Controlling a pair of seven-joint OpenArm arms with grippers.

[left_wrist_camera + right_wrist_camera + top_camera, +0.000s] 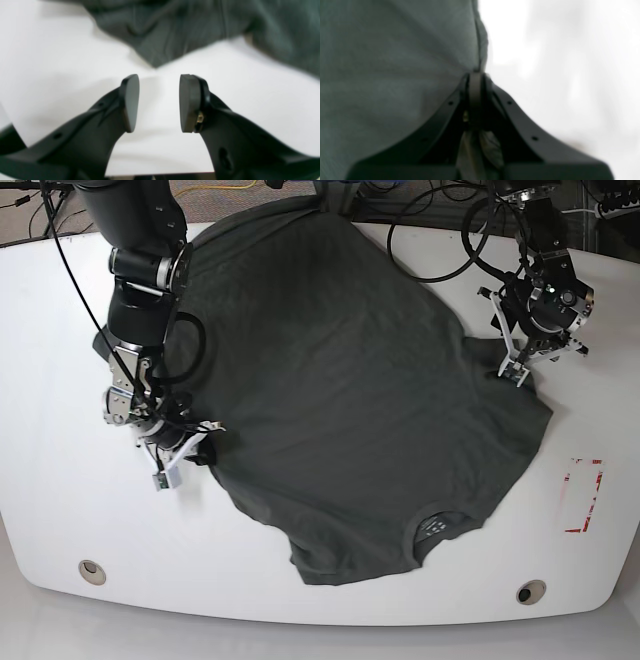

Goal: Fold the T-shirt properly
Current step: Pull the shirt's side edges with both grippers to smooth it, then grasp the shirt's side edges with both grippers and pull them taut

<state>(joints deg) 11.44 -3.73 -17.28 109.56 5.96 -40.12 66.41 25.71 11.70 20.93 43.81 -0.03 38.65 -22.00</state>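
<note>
The dark charcoal-grey T-shirt lies spread and wrinkled on the white table, its collar toward the front edge. My right gripper is at the shirt's left edge. In the right wrist view the right gripper is shut on a fold of the T-shirt, and cloth shows between its fingers. My left gripper is at the shirt's right edge. In the left wrist view the left gripper stands open over bare table with nothing between its pads, and the T-shirt lies just beyond the tips.
A red-outlined mark sits on the table right of the shirt. Black cables run across the back right. Two round metal inserts lie near the curved front edge.
</note>
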